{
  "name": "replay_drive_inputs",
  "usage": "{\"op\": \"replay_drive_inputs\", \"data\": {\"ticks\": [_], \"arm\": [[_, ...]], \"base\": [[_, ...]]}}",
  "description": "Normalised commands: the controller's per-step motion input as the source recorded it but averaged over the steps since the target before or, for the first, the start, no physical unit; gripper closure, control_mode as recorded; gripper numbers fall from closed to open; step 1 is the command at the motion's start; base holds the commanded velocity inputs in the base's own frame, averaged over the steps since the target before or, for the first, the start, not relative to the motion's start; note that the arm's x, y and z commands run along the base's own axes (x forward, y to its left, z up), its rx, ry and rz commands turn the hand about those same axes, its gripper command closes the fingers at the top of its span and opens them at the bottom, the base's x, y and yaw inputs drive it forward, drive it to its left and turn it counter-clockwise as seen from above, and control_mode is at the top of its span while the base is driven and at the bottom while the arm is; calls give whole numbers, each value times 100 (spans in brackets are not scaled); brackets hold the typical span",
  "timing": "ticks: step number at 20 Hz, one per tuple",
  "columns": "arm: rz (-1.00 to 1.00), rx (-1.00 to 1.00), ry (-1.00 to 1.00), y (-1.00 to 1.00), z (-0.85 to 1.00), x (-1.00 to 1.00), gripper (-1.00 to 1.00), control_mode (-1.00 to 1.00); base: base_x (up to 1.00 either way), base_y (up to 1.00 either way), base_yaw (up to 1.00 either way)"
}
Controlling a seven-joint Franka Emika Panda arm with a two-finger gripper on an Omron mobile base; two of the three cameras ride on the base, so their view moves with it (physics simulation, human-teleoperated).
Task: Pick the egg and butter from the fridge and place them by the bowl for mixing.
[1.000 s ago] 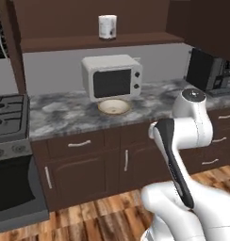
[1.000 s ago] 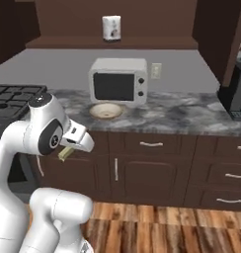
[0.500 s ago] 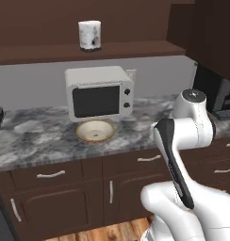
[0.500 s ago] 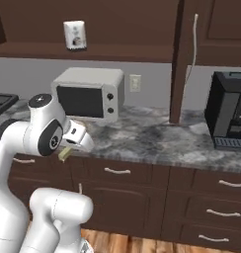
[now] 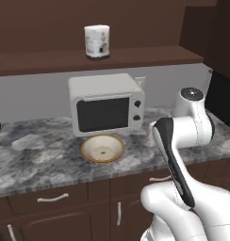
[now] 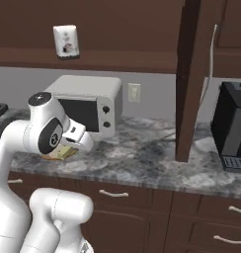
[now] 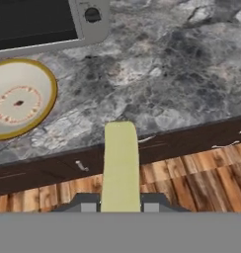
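My gripper (image 7: 120,205) is shut on the butter (image 7: 120,165), a pale yellow-green stick that juts forward over the counter's front edge. The cream bowl (image 7: 19,99) with its tan rim lies on the grey marble counter (image 7: 181,84), up and to the left of the butter's tip and apart from it. From the left base view the bowl (image 5: 102,148) sits just in front of the microwave. In the right base view the gripper (image 6: 68,148) hangs by the arm's elbow with the butter (image 6: 62,154) in it. The egg and the fridge are out of view.
A white microwave (image 5: 106,106) stands behind the bowl. A white jar (image 5: 96,41) is on the shelf above. A dark cabinet column (image 6: 189,79) and a black coffee machine (image 6: 233,128) stand to the right. Dark drawers (image 6: 112,195) run under the counter.
The base has driven closer to the counter and to the right, so the whole scene shifted. The stove slid out on the left and the coffee machine looks closer. The butter stays gripped.
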Motion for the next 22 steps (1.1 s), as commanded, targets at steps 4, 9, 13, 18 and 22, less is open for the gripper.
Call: {"op": "replay_drive_inputs", "data": {"ticks": [4,9,13,18,22], "arm": [[0,0,0,0,0,0,100,100],[0,0,0,0,0,0,100,100],[0,0,0,0,0,0,100,100],[0,0,0,0,0,0,100,100],[2,3,3,-5,-18,6,100,-100]], "base": [[41,41,0],[69,16,0],[35,7,0],[0,0,0],[1,0,0]]}}
